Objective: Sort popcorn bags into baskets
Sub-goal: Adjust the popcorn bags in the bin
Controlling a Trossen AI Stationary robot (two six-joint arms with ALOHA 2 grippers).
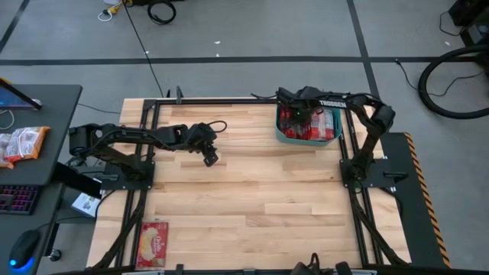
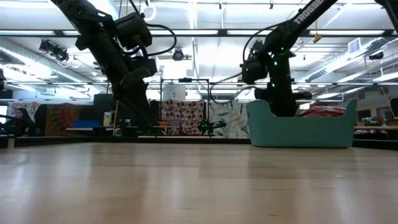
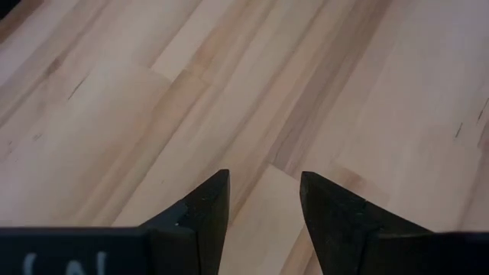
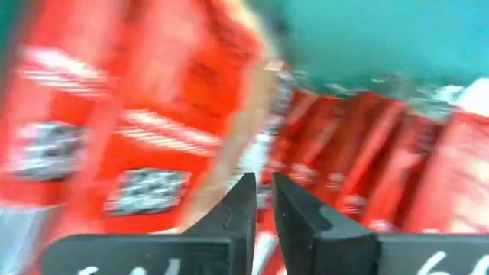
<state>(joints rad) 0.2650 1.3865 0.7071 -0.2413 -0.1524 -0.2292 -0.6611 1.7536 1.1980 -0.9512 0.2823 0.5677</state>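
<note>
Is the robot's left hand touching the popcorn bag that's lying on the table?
Apart. The high view shows the left gripper over bare wood mid-table, while the lone popcorn bag lies far off near the table's front edge.

The worktop [image 1: 252, 191] is viewed from overhead and level; the basket [image 2: 301, 127] is shared; wrist views are close.

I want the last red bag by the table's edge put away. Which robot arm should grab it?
Probably the left: its open, empty gripper is on the bag's side. The right gripper is over the basket.
</note>
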